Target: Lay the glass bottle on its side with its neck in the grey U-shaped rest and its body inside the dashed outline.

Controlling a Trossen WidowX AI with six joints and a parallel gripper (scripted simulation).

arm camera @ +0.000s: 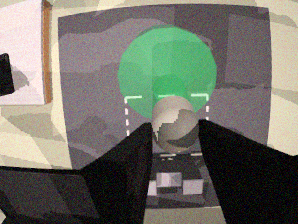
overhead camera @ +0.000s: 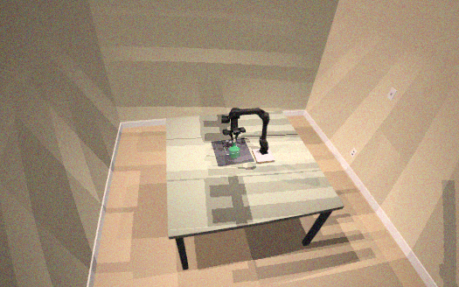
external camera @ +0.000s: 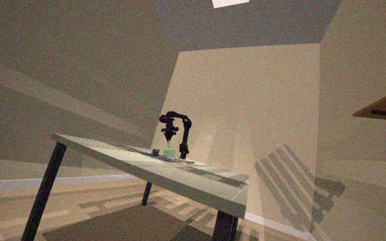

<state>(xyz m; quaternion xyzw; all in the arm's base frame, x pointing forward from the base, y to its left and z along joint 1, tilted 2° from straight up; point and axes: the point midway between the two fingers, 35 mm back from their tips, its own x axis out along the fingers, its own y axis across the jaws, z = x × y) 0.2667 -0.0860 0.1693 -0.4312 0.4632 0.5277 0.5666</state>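
With its neck gripped at the top, the green glass bottle (overhead camera: 233,151) (external camera: 168,152) (arm camera: 167,65) is held upright between the partly opened fingers of the gripper (overhead camera: 233,143) (external camera: 168,139) (arm camera: 175,125). In the wrist view, its wide body is seen at twelve o'clock from the fingertips, partly overlapping the dashed outline (arm camera: 127,116); the grey rest (arm camera: 177,192) is seen at six o'clock.

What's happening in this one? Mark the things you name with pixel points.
A single black arm has its gripper (overhead camera: 233,143) (external camera: 168,139) (arm camera: 175,125) closed on the neck of a green glass bottle (overhead camera: 234,151) (external camera: 169,152) (arm camera: 167,62). The bottle is roughly upright over the dark mat (overhead camera: 224,159) (arm camera: 95,75), not yet laid in the grey rest (external camera: 155,151) (arm camera: 175,192).
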